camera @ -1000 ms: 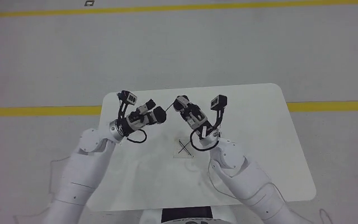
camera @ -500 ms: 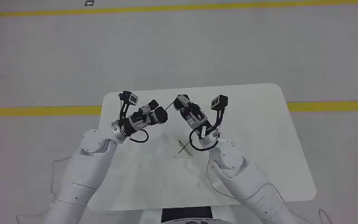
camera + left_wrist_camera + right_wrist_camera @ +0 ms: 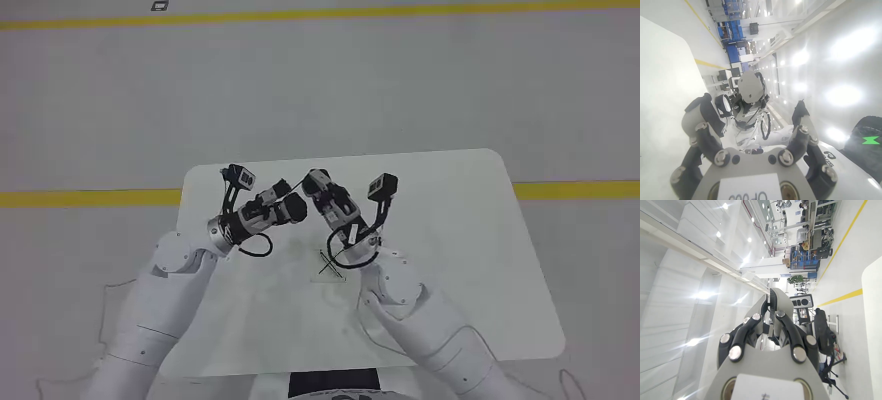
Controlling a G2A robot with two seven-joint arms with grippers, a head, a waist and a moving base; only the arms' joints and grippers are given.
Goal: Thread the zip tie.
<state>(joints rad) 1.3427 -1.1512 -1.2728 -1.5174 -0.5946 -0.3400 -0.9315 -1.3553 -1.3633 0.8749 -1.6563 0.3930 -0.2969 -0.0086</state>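
We see both arms held above the white desk [image 3: 470,250], their tips facing each other just beyond the black cross [image 3: 329,263] marked on it. The left gripper [image 3: 290,207] hangs beyond the cross and a little to its left. In its own wrist view [image 3: 752,102] its jaws stand wide apart with the thin dark zip tie showing between them. The right gripper [image 3: 318,186] hangs straight beyond the cross, close beside the left one. In its own wrist view [image 3: 770,294] its jaws are pressed almost together. The zip tie [image 3: 302,183] shows as a thin dark line above the desk, beyond the cross, running from the right gripper's tip toward the left gripper. It seems pinched in the right jaws. We cannot tell whether its free end touches the left gripper.
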